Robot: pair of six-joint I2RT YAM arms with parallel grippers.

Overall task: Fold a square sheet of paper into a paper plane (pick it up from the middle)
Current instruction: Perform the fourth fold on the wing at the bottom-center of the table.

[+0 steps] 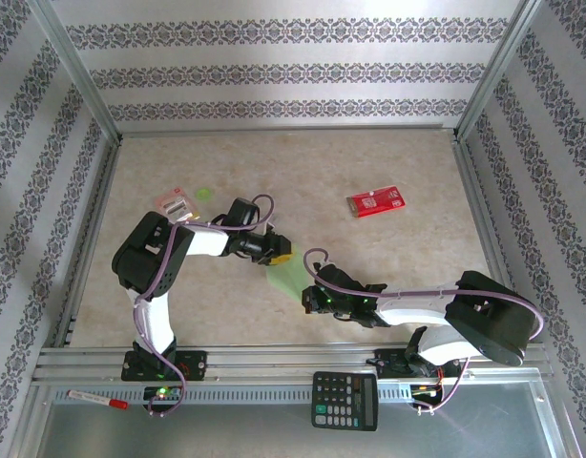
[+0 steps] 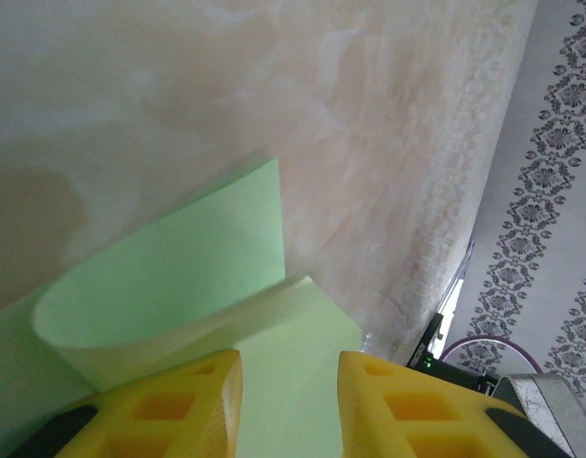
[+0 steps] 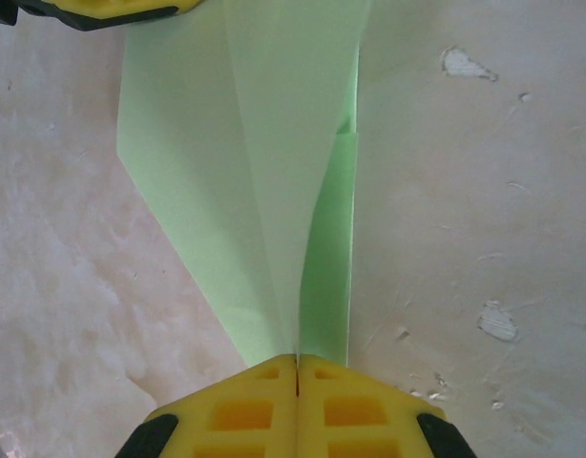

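Beige marbled tabletop (image 1: 388, 162), patterned walls behind. The thin light-green paper sheet (image 1: 286, 278), part-folded, lies near table centre between both grippers. Its long axis runs 11 o'clock to 5 o'clock in the top view, with the tapered end pointing to 5 o'clock. The right gripper (image 3: 297, 361) is pinched fully onto that tip. The left gripper (image 2: 290, 367) straddles the wider end with its 2 fingers partly apart, gripping nothing. Risk: the raised, curling flap may spring open, or a pull from the right may skew the crease.
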